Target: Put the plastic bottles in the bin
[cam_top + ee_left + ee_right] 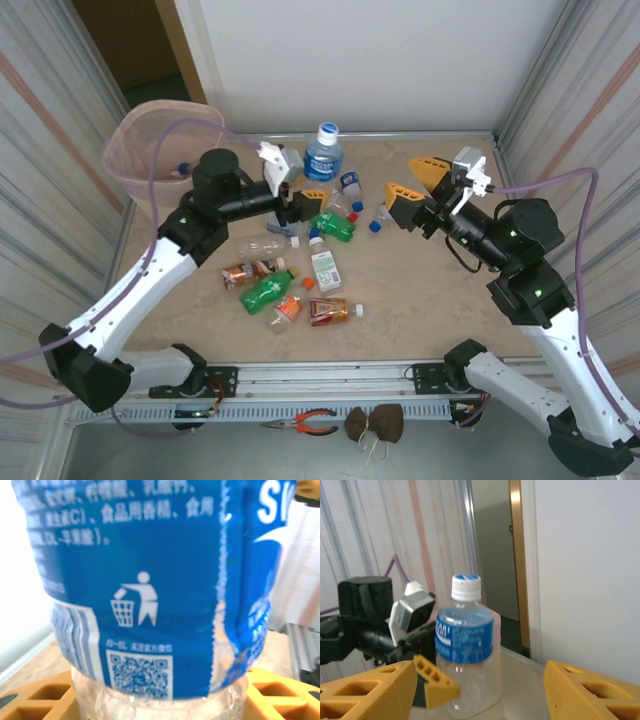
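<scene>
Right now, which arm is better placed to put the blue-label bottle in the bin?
Left. The left gripper is closing around the blue-label bottle at its lower part, and the bin stands on that arm's side. The right gripper is open, empty and across the table from the bin.

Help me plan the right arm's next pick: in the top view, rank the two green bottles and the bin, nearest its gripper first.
1. Far green bottle, just left of the right gripper.
2. Near green bottle, pile's near-left side.
3. Bin, back-left corner.
</scene>
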Robot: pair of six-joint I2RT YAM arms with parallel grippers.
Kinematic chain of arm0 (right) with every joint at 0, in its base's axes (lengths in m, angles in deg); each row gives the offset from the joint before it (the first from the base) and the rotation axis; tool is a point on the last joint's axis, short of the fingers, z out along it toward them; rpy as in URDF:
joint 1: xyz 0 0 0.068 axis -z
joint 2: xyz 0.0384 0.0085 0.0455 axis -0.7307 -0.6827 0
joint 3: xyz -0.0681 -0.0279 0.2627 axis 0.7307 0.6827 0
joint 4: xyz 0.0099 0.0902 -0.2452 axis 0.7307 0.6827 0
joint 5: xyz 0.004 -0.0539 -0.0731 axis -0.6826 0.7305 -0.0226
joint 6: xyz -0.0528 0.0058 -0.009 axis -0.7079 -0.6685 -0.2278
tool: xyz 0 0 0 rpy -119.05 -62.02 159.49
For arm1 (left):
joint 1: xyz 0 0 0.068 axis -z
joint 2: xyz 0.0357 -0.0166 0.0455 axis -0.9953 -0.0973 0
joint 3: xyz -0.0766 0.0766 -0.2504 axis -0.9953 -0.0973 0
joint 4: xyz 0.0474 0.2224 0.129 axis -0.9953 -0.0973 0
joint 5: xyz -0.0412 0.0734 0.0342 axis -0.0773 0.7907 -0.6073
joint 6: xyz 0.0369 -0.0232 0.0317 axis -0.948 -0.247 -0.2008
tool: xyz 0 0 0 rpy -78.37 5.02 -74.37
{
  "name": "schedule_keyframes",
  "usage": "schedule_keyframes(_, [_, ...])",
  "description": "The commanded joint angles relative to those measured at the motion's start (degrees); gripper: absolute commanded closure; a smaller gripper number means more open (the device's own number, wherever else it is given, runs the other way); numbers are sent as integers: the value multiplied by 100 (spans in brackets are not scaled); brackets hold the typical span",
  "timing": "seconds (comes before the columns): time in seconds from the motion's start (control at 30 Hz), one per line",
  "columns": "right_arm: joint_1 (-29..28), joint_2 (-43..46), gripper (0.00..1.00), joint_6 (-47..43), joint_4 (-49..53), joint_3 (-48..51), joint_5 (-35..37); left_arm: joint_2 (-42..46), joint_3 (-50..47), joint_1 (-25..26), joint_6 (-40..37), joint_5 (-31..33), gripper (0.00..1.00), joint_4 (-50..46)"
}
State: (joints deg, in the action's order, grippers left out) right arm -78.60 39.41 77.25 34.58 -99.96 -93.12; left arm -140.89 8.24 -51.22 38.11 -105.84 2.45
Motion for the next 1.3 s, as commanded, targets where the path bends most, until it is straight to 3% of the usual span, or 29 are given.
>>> schedule_keyframes(0.0, [-51, -23, 33, -127, -61, -34, 56, 303, 316, -359, 316, 796, 43, -470])
schedule_keyframes(0.27, [-59, -112, 33, -48, -157, 48, 13, 507, 760, -1897, 1493, 1182, 48, -1204])
schedule_keyframes(0.53, [-55, -121, 33, -46, -141, 98, 74, 351, 992, -2960, 2410, 2485, 51, -1553])
schedule_keyframes(0.73, [-57, -104, 33, -71, -97, 141, 183, -295, 1802, -3106, 3658, 4211, 57, -2747])
schedule_keyframes(1.03, [-60, -43, 33, -158, -53, 194, 320, -1516, 3132, -3108, 4768, 4990, 57, -4095])
schedule_keyframes(1.27, [-51, 67, 32, -296, -36, 322, 414, -2395, 4066, -3150, 5808, 5158, 58, -5091])
